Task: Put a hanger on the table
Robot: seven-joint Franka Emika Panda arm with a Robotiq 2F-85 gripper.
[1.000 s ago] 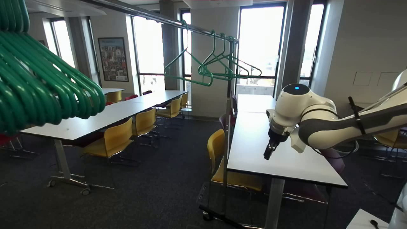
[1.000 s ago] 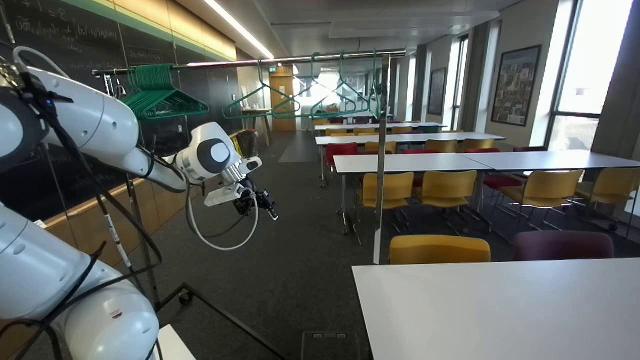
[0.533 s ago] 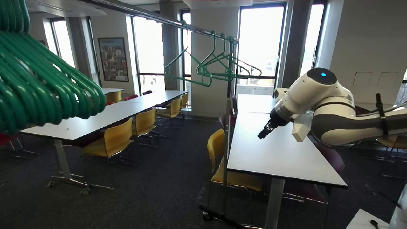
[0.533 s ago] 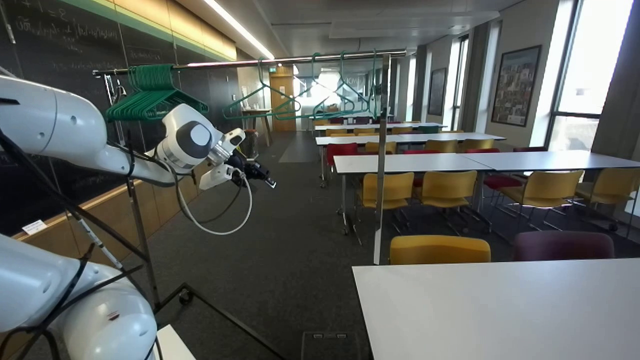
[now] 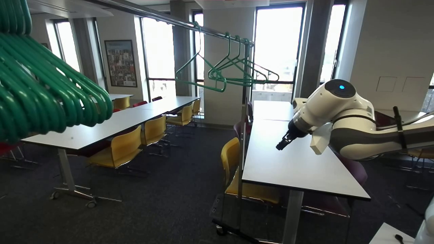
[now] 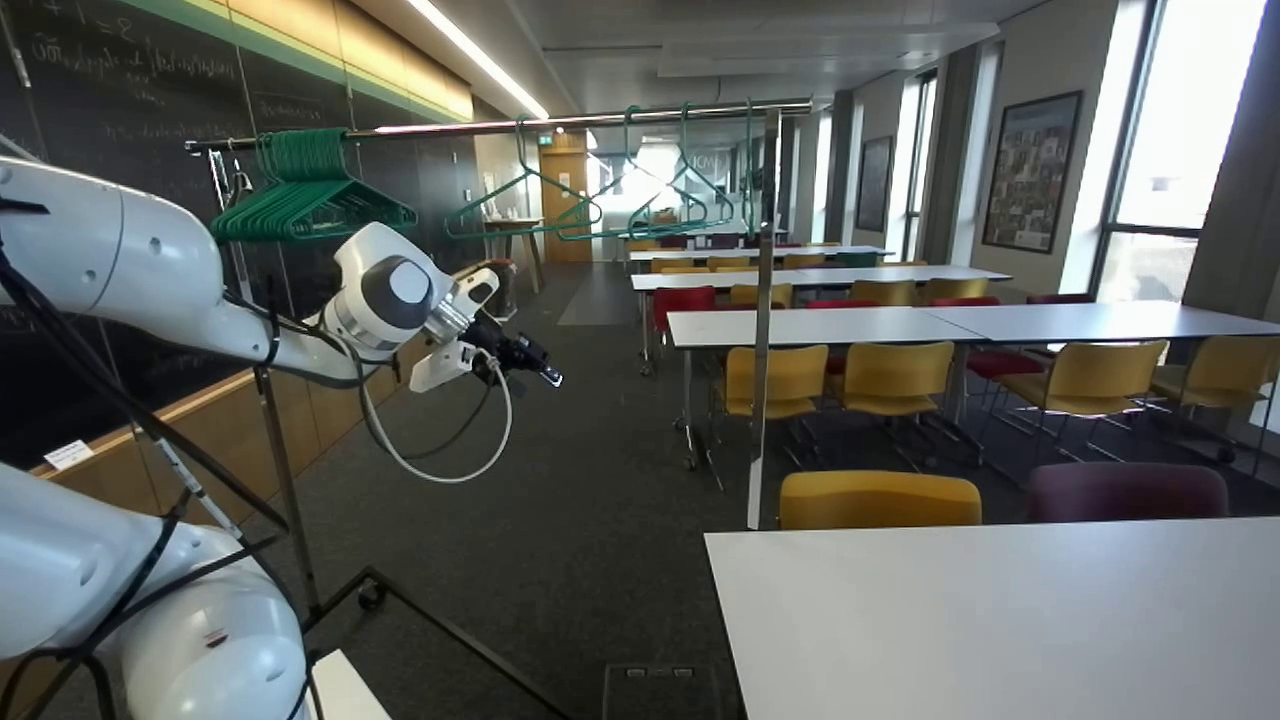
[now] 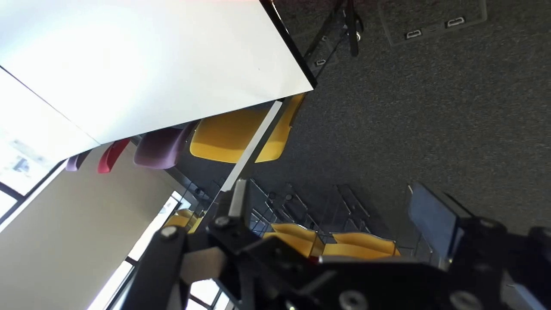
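My black metal gripper is spread, empty; getting a thin green three-sided hanger seems first: I should rise.

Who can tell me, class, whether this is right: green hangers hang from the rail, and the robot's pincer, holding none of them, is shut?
One slip: the pincer is open, not shut; the wrist view shows its fingers spread apart with nothing gripped between them. The rest stands: green hangers hang from the rail, and the pincer holds none.
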